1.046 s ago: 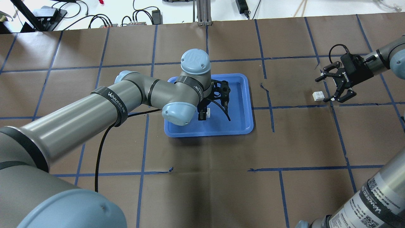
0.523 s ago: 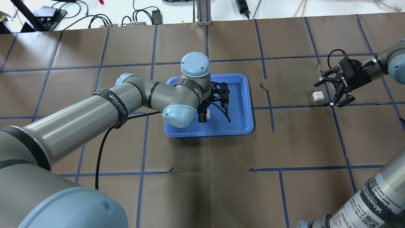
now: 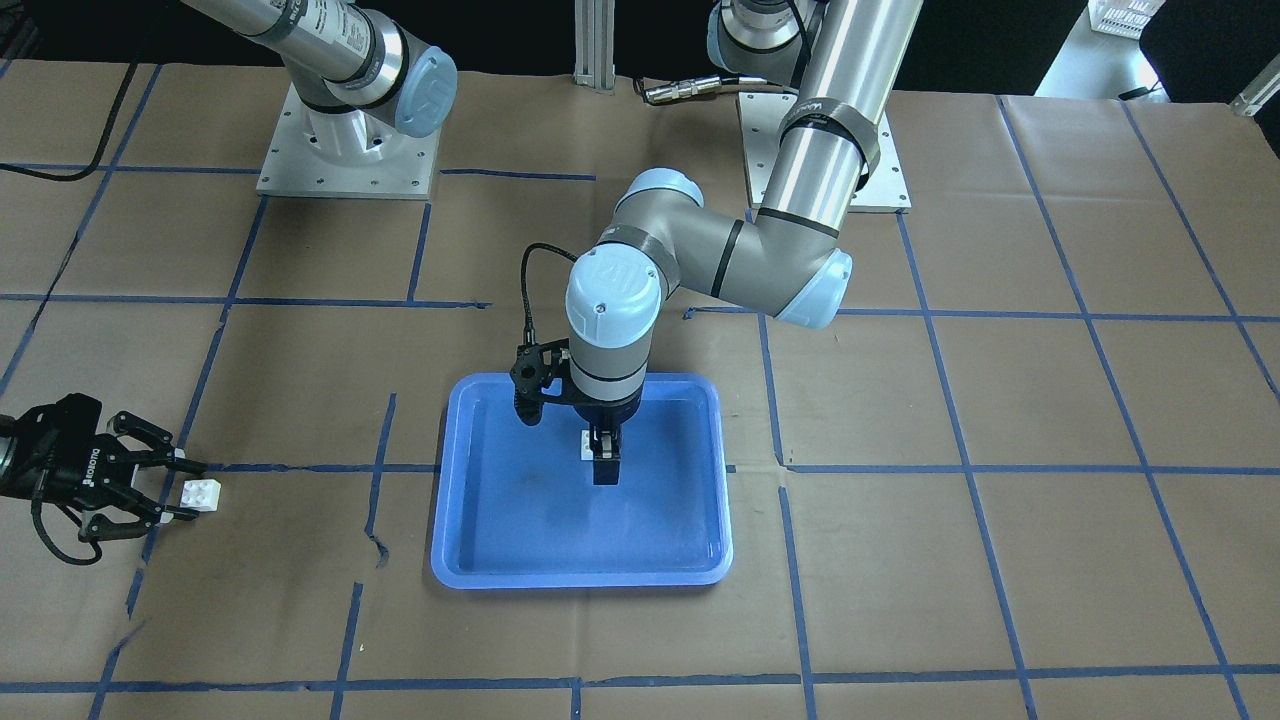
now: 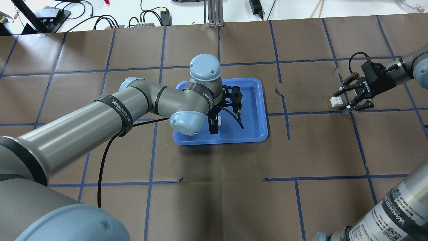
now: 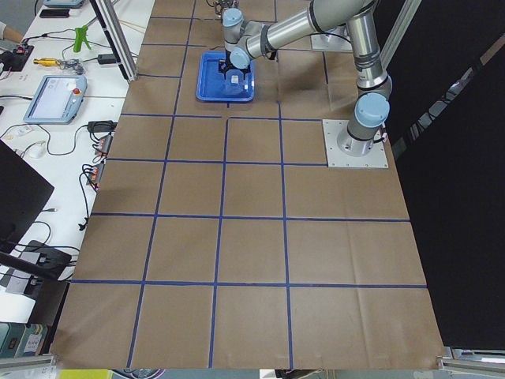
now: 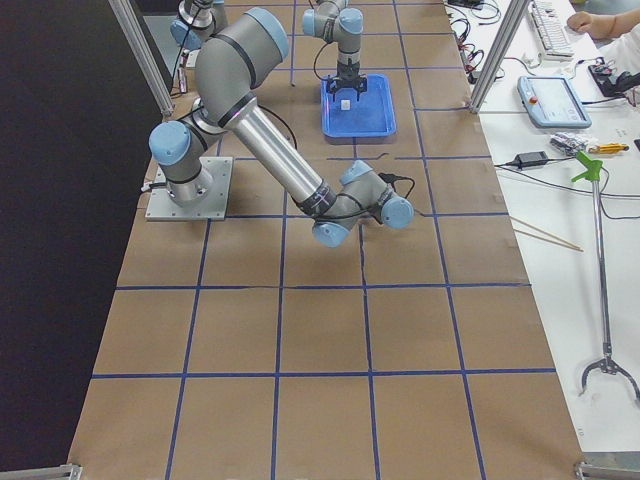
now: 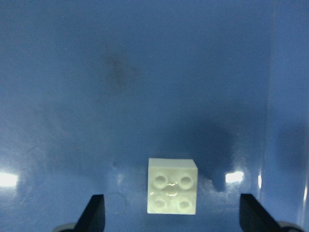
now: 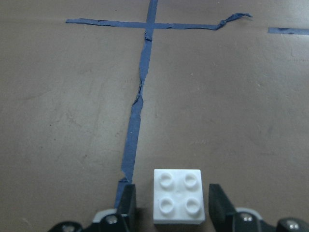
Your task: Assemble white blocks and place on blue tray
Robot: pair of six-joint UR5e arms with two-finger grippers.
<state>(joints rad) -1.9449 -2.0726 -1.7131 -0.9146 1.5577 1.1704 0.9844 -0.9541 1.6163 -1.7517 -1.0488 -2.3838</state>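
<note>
One white block (image 7: 172,192) lies studs up on the floor of the blue tray (image 4: 257,110). My left gripper (image 7: 174,215) hangs straight down over it, open, with a finger well clear on each side. The block (image 3: 586,445) shows beside the left fingers (image 3: 605,467) in the front view. The second white block (image 8: 177,195) sits on the brown paper at the far right. My right gripper (image 8: 171,205) is open and low, with its fingers (image 8: 126,203) on both sides of this block (image 4: 335,100) and small gaps left.
Brown paper with a blue tape grid covers the table (image 4: 214,187). A torn tape line (image 8: 137,111) runs ahead of the right gripper. The left arm's wrist (image 4: 187,120) overhangs the tray's left part. Cables and power supplies (image 4: 147,20) lie beyond the far edge.
My right gripper has moved down until its fingers stand on either side of the white block on the paper. My left arm has shifted only slightly over the tray.
</note>
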